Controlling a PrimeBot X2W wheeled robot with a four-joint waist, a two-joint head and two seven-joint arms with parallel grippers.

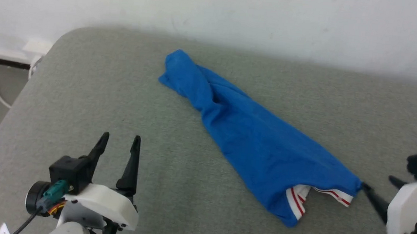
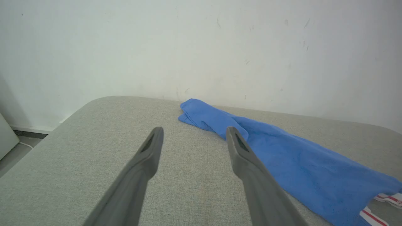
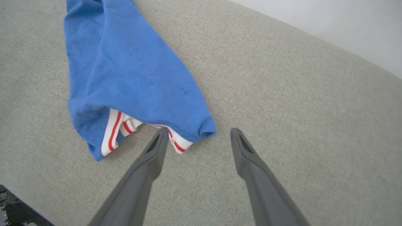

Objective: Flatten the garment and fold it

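The right claw (image 3: pixel 196 135), wide open and empty, sits at the near hem corner of the bunched bright blue jersey with red-striped white trim (image 1: pixel 259 140), lying diagonally across the middle of the grey fabric tabletop (image 1: pixel 102 85). The left claw (image 1: pixel 121 136) hangs open and empty toward the front-left corner. Flattening looks barely begun; the next move calls for pinching that corner and drawing it outward.

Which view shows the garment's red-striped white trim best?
Right wrist view: the trim shows large and sharp under the garment. Head view shows it small; left wrist view clips it at the corner.

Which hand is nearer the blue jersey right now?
Right. The right hand is open, right at the striped corner of the jersey; the left hand is open over bare cushion, apart from the jersey on that hand's right.
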